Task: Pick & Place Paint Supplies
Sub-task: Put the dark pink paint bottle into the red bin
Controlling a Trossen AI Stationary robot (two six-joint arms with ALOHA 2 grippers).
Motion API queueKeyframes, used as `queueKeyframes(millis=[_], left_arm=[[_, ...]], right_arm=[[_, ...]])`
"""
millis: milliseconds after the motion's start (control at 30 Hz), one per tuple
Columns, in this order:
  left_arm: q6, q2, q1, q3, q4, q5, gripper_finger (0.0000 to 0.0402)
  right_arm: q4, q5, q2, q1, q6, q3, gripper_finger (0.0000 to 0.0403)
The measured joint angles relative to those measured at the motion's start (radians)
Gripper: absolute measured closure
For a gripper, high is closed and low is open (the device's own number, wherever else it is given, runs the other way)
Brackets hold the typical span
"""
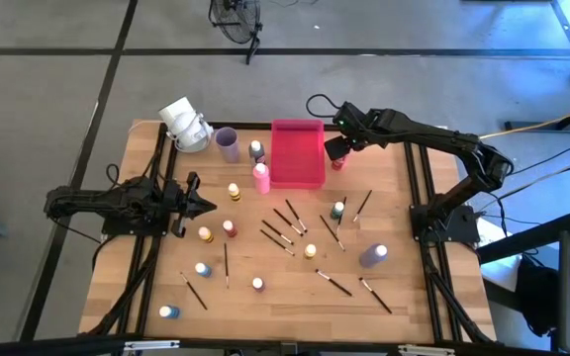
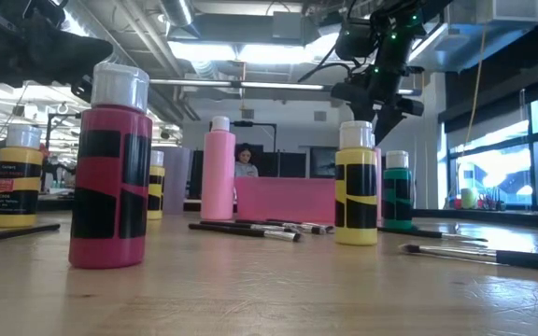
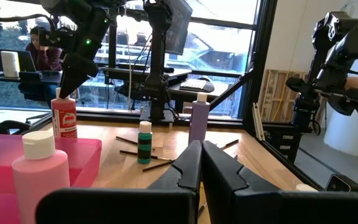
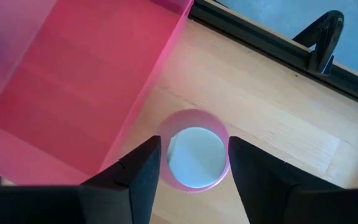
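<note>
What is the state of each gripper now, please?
Left gripper: shut, holding nothing, waiting at the table's left side.
Right gripper: open, fingers either side of the red paint bottle beside the pink tray, not yet gripping.

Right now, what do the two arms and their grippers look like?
Both arms are dark, jointed metal with black cables along them. The left gripper has two dark, flat tapering fingers. The right gripper has two dark, square-edged fingers, and small green lights show on the right arm's wrist. No markings are readable.

Robotics lab, wooden table (image 1: 295, 272), concrete floor, monitors, exposed ceiling ducts
</note>
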Motion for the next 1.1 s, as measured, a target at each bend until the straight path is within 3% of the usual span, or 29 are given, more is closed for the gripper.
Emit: queueKeyframes(millis=[500,1100], left_arm=[[0.000,0.000,0.000,0.000,0.000,0.000,0.0395],[0.000,0.000,0.000,0.000,0.000,0.000,0.0395]], right_arm=[[-0.002,0.022,0.000,0.000,0.015,0.000,0.0281],[-0.003,0.075,0.000,0.001,0.004,-0.001,0.0281]])
